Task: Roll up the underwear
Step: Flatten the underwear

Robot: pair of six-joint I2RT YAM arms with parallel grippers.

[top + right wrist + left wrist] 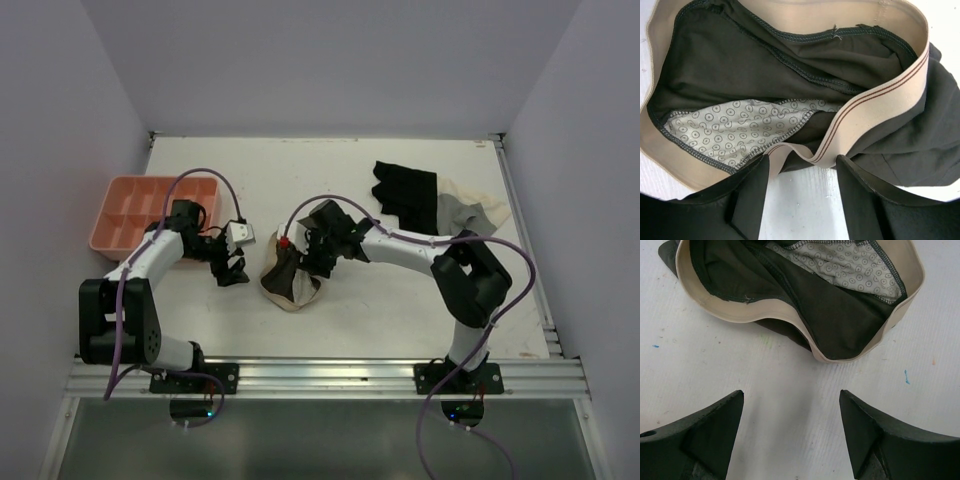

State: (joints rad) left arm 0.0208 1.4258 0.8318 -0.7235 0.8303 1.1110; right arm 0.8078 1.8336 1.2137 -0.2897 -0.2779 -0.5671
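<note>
The underwear lies crumpled on the white table between my two grippers, dark brown with a pale beige waistband. My left gripper is open and empty just left of it. In the left wrist view the underwear lies beyond the gripper, with bare table between the fingers. My right gripper is open at its right edge. In the right wrist view the underwear fills the frame, its patterned lining showing. A wavy fold of the waistband sits at the tips of the open right gripper.
An orange compartment tray stands at the back left, behind the left arm. A black garment and a grey-and-cream garment lie at the back right. White walls close in the table on three sides.
</note>
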